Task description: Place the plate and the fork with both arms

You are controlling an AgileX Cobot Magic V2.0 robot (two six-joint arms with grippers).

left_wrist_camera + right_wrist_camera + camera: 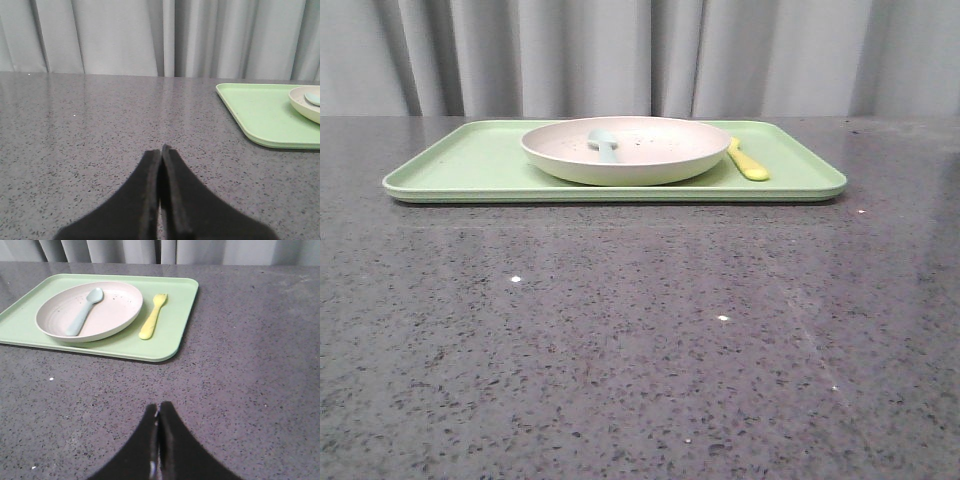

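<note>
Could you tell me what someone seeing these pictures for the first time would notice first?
Most likely the light-green tray at the far side of the dark speckled table, carrying the cream plate with a blue-grey spoon lying in it. The yellow fork lies on the tray just right of the plate. Both the left gripper and right gripper are shut and empty, short of the tray.

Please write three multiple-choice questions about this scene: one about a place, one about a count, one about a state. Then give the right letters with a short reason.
1. Where does the fork lie?
A. in the plate
B. on the tray, beside the plate
C. on the bare table

2. How many utensils are visible?
A. one
B. two
C. three

3. How is the right claw?
A. shut, holding nothing
B. open
C. shut on the fork

Key: 1 B, it rests on the tray next to the plate. 2 B, the fork and a spoon. 3 A, its fingers meet over the table.
</note>
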